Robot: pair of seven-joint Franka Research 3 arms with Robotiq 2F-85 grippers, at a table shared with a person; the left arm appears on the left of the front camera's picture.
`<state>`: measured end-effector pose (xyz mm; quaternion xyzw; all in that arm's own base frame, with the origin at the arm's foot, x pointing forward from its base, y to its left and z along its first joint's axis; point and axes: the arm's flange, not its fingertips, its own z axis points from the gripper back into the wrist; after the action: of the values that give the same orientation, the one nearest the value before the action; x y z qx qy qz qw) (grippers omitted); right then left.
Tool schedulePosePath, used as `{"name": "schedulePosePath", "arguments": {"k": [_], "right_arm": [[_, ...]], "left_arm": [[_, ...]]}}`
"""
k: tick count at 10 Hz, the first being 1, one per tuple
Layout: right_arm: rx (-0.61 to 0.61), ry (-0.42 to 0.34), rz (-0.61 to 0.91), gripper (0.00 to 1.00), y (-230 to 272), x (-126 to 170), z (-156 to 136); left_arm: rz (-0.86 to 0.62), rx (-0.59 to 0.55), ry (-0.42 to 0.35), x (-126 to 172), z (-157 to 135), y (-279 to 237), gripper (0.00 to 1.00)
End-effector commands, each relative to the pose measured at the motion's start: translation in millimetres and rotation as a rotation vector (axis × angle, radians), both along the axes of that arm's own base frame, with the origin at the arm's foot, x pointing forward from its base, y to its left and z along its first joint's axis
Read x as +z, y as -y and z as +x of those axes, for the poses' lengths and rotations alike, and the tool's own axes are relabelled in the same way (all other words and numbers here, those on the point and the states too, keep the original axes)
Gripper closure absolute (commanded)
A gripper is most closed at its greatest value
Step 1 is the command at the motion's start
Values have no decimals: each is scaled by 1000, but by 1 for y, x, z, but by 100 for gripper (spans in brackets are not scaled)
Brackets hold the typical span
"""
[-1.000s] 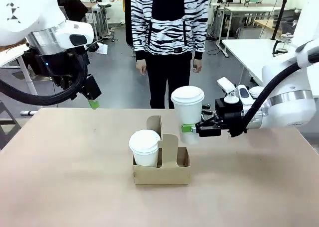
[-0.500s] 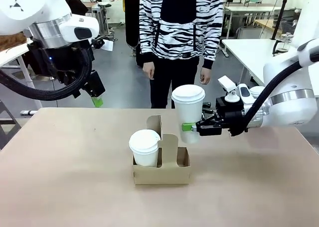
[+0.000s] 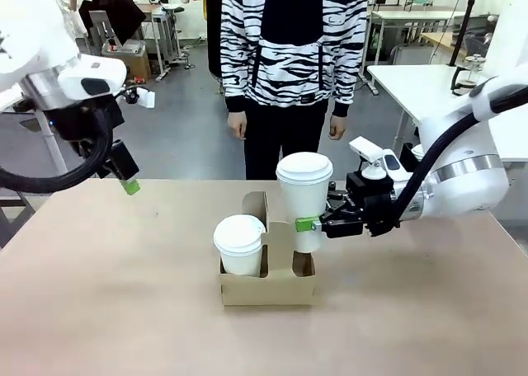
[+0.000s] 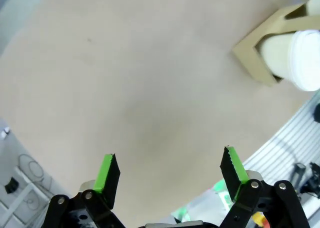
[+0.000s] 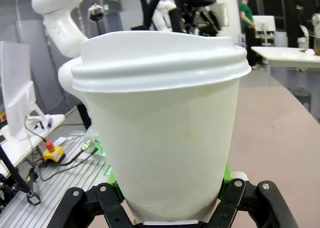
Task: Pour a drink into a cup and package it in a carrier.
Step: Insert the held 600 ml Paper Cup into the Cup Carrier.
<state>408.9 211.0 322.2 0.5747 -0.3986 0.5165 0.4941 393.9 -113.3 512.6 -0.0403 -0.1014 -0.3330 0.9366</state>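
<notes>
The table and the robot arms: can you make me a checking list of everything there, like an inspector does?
Surface: tan table, flat and bare around the carrier.
Job's things: brown cardboard carrier mid-table, one lidded white cup seated in its left slot; second lidded cup held above the right slot, base just at the carrier's rim.
Clutter: nothing seen.
Grippers: right tool shut on the second cup; left tool open, holding nothing, raised at the table's far left.
Cables: black hoses along both arms.
Surroundings: a person in a zebra-striped top stands at the far side, hands down; other tables behind.
</notes>
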Motion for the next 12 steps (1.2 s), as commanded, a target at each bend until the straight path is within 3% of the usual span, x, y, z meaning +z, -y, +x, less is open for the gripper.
{"name": "schedulePosePath", "arguments": {"k": [1,3,5,12], "right_arm": [[58,7,34,20,-10,-9,13],[72,13,42,20,-23,-25,15],[98,7,29,20,-29,-39,18],[175,12,53,20,-15,-80,28]], "left_arm": [[-12,-101,60,-18,2,-4,0],[-37,-209,104,-33,6,-16,0],[-91,-252,96,-43,6,-27,0],[-152,-226,112,-71,-8,-51,0]]}}
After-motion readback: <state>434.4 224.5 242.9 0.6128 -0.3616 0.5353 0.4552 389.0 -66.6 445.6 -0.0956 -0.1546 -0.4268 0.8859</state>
